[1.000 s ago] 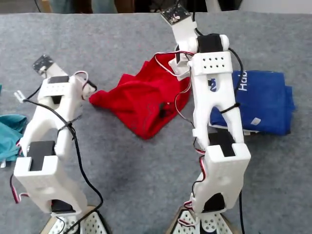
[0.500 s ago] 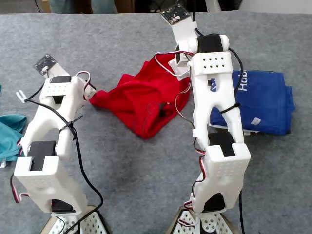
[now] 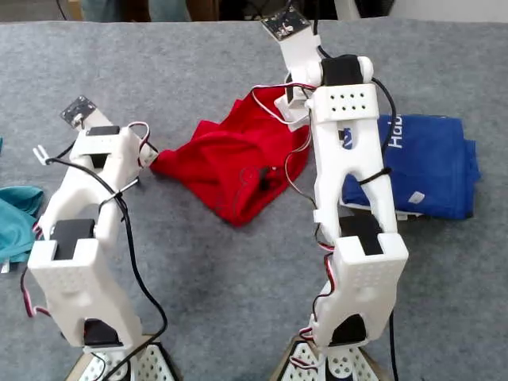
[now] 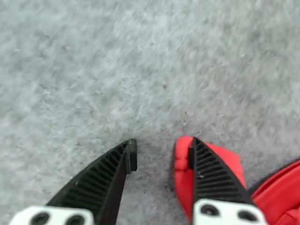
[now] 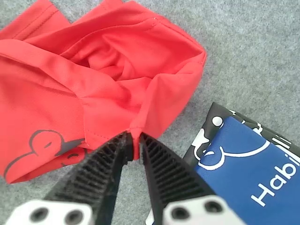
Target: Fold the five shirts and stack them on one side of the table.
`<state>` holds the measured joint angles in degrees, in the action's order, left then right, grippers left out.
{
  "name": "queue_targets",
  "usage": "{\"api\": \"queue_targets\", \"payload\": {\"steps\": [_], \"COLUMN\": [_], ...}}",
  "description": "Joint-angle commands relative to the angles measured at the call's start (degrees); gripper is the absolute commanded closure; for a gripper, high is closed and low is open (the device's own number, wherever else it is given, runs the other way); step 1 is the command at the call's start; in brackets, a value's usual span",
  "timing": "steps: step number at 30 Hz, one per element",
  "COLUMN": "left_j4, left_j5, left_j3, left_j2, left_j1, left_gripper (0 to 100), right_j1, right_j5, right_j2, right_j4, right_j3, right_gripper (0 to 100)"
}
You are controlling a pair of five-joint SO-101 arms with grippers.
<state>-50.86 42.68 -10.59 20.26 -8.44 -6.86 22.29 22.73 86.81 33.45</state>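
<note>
Bare grey table felt runs along the far side beyond the red shirt, and more lies near the front between the two arm bases. The right arm stands between the red shirt and the folded blue shirt, barring a straight pass there. The teal shirt lies just beside the left arm. The left gripper stands spread, felt in its gap, one finger over the red shirt's corner

Three shirts: one red shirt at centre, one blue shirt at three o'clock, one teal shirt at nine o'clock. Possibly a fourth, a black-and-white cloth, under the blue. Two arms: left arm, right arm.
</note>
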Motion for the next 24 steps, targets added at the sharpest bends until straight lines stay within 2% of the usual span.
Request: {"api": "queue_targets", "payload": {"steps": [1, 6, 13, 20, 24], "left_j4": [-2.2, -6.2, -7.6, -7.6, -9.8], "left_j5": [0.5, 0.4, 0.2, -0.9, -4.0], "left_j3": [5.4, 10.8, 15.8, 15.9, 17.5], "left_j2": [1.8, 5.4, 9.5, 9.7, 8.5], "left_j1": [0.3, 0.9, 2.9, 3.4, 2.2], "left_gripper": [80, 81, 96, 97, 97], "right_j1": [0.4, 0.4, 0.7, 0.7, 0.4], "right_j5": [0.2, 0.2, 0.2, -0.1, -4.2], "right_j2": [-1.3, -1.3, -1.3, -1.5, -1.6], "right_j4": [-1.0, -1.0, -1.0, -1.1, -1.4], "right_j3": [0.4, 0.5, 0.6, 0.7, 3.6], "right_gripper": [98.4, 98.4, 98.4, 98.4, 98.4]}}
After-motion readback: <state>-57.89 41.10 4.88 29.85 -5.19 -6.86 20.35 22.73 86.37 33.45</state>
